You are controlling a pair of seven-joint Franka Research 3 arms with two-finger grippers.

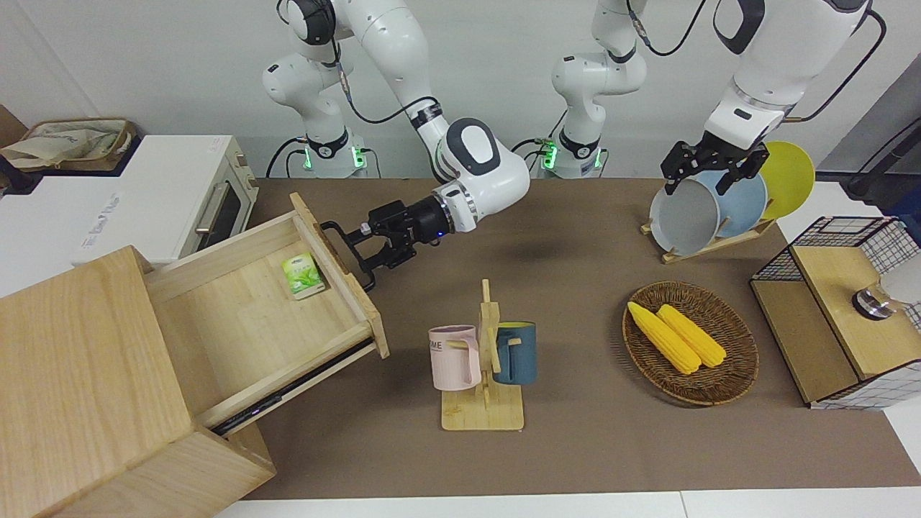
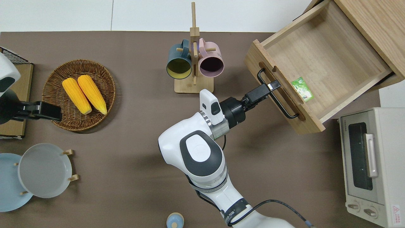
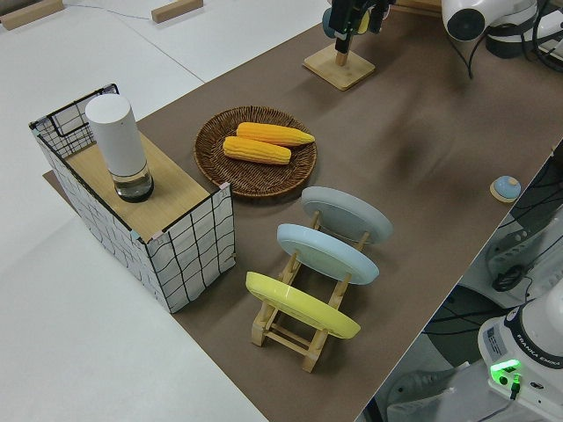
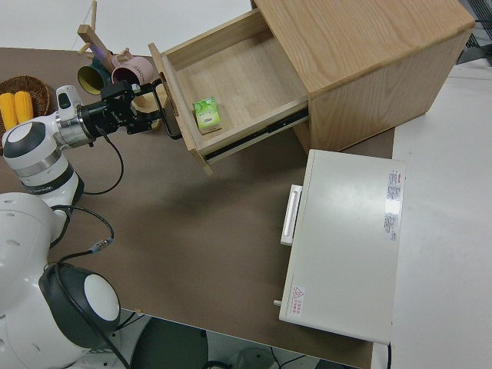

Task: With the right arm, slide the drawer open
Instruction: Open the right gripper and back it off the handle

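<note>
**Right pincer open around the bar handle of a drawer pulled well out**

Right pincer (image 2: 271, 86), black and two-fingered on a black wrist with a small blue light, reaches level from the white jointed right arm (image 2: 202, 152) and stands open around the thin black metal bar handle (image 2: 278, 101) near its middle, one finger on each side of the rod.

That handle is fixed to the front board of the drawer (image 2: 319, 57), a wide, shallow tray of pale, smooth-grained wood. It stands far out of the large pale wooden box (image 1: 79, 374) at the counter's corner on the right arm's end, farther from the robots. A dark metal runner shows under its side. Inside, a small flat green packet (image 2: 303, 89) lies on the wooden floor against the front board.

A boxy white toaster oven (image 2: 370, 171) with a silver handle sits at the same end, nearer the robots.

At mid-counter a wooden peg stand (image 1: 483, 388) carries a pink mug (image 1: 455, 357) and a dark blue mug (image 1: 515, 352). Toward the left arm's end, a round woven wicker basket (image 1: 734, 374) holds two yellow corn cobs (image 1: 678, 337).

The left arm is parked; its left pincer (image 1: 709, 169) stands open.
</note>
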